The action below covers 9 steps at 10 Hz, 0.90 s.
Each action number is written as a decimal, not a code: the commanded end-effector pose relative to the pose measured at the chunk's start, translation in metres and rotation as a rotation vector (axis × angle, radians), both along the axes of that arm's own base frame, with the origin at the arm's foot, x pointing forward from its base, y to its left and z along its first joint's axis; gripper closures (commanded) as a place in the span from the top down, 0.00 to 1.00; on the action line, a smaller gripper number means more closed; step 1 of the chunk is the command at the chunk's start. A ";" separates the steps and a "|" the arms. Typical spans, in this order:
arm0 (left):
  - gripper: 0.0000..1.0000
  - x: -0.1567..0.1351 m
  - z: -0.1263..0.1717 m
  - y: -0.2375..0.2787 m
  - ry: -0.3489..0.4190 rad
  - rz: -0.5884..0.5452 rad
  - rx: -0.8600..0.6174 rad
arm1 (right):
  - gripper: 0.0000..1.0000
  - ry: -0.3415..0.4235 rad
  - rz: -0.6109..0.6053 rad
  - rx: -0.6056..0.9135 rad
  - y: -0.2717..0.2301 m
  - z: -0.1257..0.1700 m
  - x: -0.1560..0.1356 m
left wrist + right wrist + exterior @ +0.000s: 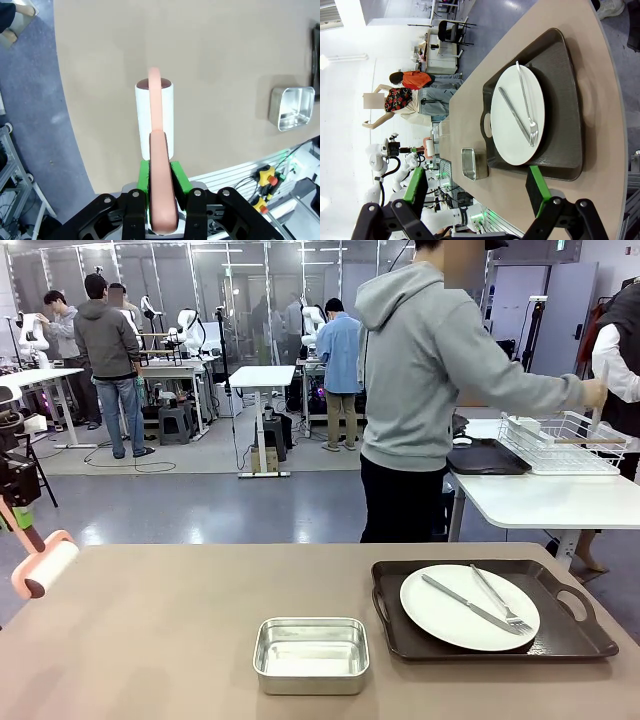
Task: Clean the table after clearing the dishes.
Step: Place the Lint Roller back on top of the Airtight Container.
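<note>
The left tool (161, 176) is clenched on the pink plastic handle of a lint roller (167, 115). The roller's white paper roll juts out at 12 o'clock from the green pads (144, 175). It sits over the plain matte tan-brown desk (180, 620), near the desk's 9 o'clock edge in the front view. The roll does not touch the top.

The right tool (477, 172) hangs with its jaws spread wide and nothing between them. From it, the round white plate (515, 115) lies at 12 to 1 o'clock, apart from both fingers. The plate carries a metal knife (465, 605) and a metal fork (497, 602), meeting near their near ends. It rests on a dark brown rectangular handled tray (580, 635) at the desk's 4 o'clock. A small rectangular steel pan (311, 653) stands at 6 o'clock, just beside the tray.

Beyond the desk, at 1 o'clock, a person in a grey hoodie (420, 370) reaches to a white wire rack (565, 440). The rack stands on a smaller white desk (540, 500), with a second dark tray (485, 458) beside it.
</note>
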<state>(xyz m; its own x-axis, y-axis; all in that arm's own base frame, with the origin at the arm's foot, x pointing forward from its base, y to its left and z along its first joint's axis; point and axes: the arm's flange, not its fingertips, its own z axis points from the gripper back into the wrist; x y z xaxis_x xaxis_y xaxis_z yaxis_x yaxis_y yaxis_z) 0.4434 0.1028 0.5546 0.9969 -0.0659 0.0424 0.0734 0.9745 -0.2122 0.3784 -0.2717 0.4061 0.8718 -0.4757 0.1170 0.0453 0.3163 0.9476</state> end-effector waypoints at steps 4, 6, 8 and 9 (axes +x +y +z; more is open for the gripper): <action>0.22 -0.001 0.003 0.003 -0.009 -0.011 0.007 | 1.00 -0.005 0.000 0.002 0.000 0.002 -0.001; 0.22 0.009 0.004 -0.020 -0.005 -0.053 0.024 | 1.00 -0.005 0.000 0.002 0.000 0.002 -0.001; 0.22 0.014 0.020 -0.067 -0.036 -0.191 0.003 | 1.00 -0.005 0.000 0.002 0.000 0.002 -0.001; 0.22 0.012 0.030 -0.092 -0.046 -0.241 0.015 | 1.00 -0.005 0.000 0.002 0.000 0.002 -0.001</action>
